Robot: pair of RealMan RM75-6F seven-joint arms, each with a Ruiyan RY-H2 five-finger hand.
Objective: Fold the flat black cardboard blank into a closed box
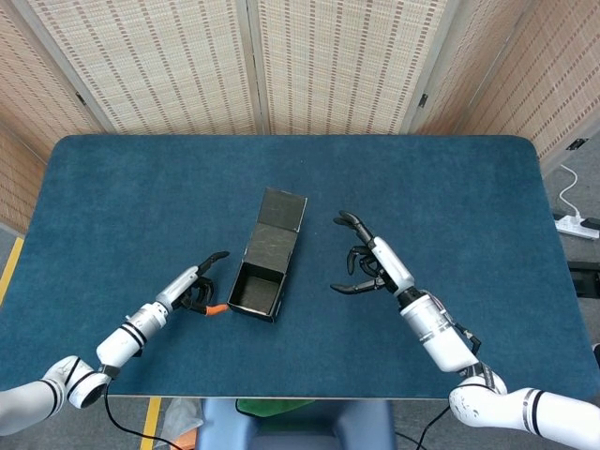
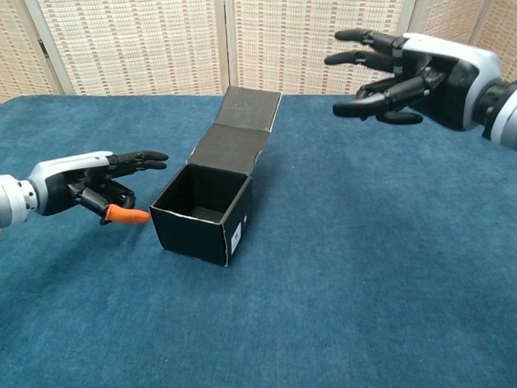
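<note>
Black cardboard box (image 1: 258, 289) sits on the blue table (image 1: 450, 187), slightly left of center, turned a bit askew. Body is already erected: four walls up, cavity open on top, small white label on the near right wall in the chest view. Lid flap (image 2: 235, 147) leans back off the far wall, with the tuck flap (image 2: 253, 108) at its far end, both unfolded.

Left hand (image 1: 199, 289) low, just left of the box; fingers apart and empty, orange fingertip (image 2: 128, 215) close to the near-left wall, contact cannot be told. Right hand (image 2: 408, 72) raised above the table, well apart from the box on its right, fingers spread and curved, holding nothing.

Step, as a judgement: box formed, closing the lid is what's left. Neither hand is on the lid.

Next move probably calls for the left hand bracing the left wall so the light box doesn't slide or spin, and the right hand coming down behind the lid flap to swing it forward over the opening, then bending the tuck flap down and pushing it inside the front wall. Tuck flap needs to clear the front edge, not jam on it.
</note>
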